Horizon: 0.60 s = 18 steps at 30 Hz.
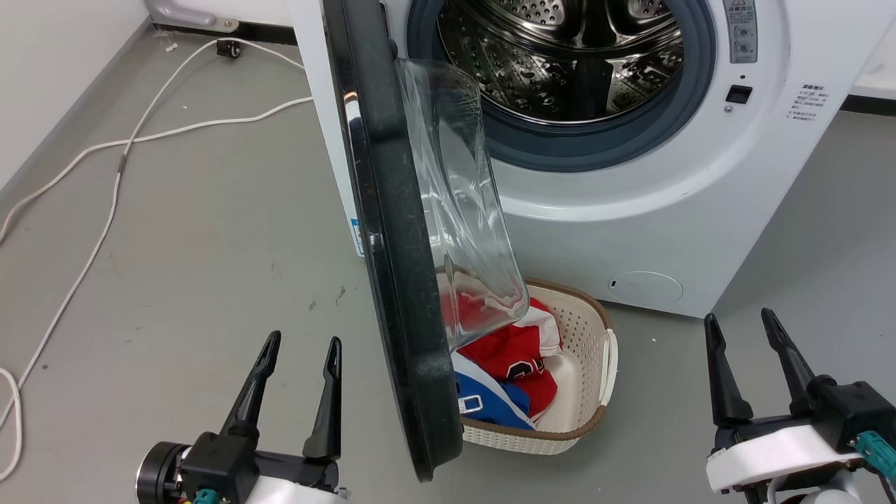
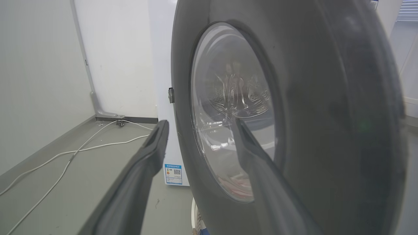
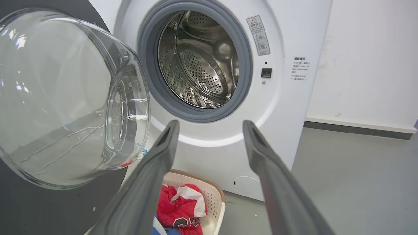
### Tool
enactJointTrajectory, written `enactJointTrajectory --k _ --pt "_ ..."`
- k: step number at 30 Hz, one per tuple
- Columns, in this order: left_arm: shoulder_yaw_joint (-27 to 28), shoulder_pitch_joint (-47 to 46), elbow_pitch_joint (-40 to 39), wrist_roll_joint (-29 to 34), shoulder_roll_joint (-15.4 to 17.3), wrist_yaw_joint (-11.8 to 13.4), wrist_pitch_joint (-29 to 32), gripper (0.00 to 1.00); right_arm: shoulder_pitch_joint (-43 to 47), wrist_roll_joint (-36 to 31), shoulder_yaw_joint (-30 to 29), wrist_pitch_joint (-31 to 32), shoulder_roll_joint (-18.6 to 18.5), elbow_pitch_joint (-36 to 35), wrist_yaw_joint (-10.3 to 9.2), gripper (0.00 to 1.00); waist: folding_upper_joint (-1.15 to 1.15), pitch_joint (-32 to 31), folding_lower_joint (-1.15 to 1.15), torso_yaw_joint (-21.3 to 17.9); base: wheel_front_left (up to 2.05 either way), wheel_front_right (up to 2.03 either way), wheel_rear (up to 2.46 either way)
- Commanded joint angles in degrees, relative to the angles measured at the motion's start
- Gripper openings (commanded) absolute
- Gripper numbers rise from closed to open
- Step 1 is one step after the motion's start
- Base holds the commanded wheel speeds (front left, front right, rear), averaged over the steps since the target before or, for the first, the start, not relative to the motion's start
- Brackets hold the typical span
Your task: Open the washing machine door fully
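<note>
left wrist view faces the washing machine door [image 2: 310, 98] from outside.

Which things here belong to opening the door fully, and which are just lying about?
Job in hand: washing machine door, washing machine, left gripper, right gripper.
Lying about: laundry basket, red and blue clothes inside it, white cables.
</note>
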Motion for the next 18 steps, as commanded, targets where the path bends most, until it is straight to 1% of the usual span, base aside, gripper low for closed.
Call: enactJointTrajectory --k 1,18 --pt "-0.02 -0.54 0.1 0.1 -0.05 0.25 -0.16 1.0 -0.23 -0.24 -0.17 -0.21 0.29 -0.05 -0.04 1.0 0.0 -0.15 0.0 0.01 0.0 0.0 0.0" --pt "0.07 -0.19 0.05 0.03 -0.05 0.12 -0.16 1.0 0.73 -0.59 -0.93 -0.23 0.76 -0.52 -0.04 1.0 0.0 -0.81 0.0 -0.03 0.0 0.0 0.0"
